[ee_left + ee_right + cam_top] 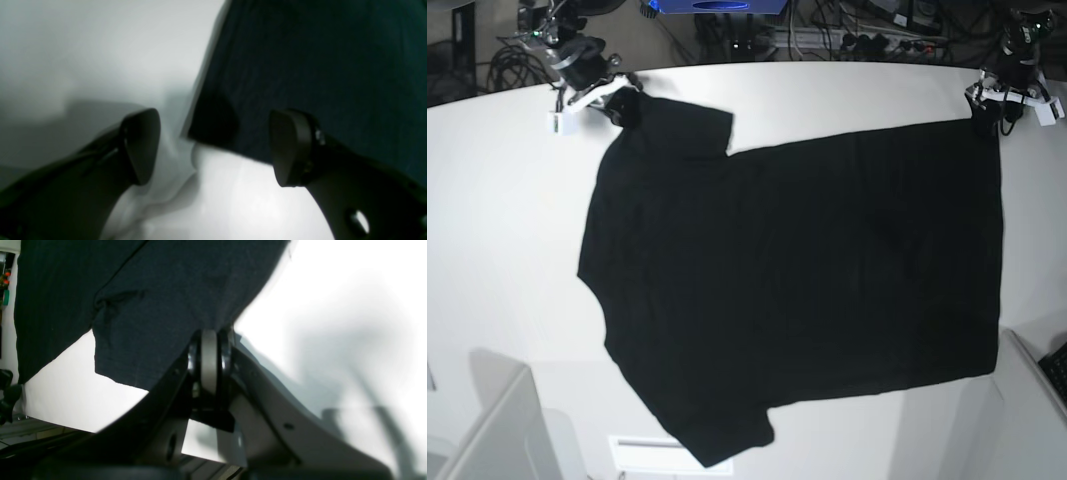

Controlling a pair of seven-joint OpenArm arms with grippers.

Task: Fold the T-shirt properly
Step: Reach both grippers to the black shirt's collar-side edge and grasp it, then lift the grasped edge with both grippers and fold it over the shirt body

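While the T-shirt lies spread flat on the white table, plain black side up, wide bare tabletop runs beside its left, near and far edges in the base view. My right gripper sits at the far sleeve corner there, my left gripper at the far hem corner on the other side.

Seen from my right wrist, my fingers are pressed together with the sleeve's edge pinched between them; a grey pad shows edge-on at the seam. From my left wrist, my two dark fingertips stand spread apart, holding nothing, with a corner of the black cloth between and just beyond them.

Only the left wrist picture is clearly blurred, and I cannot tell whether my left fingertips touch the table. Base view shows both grippers small, with white parts, mostly against the white table; it alone shows the whole shirt outline, with the near sleeve close to the frame's bottom edge. Cables crowd behind the table's far edge.
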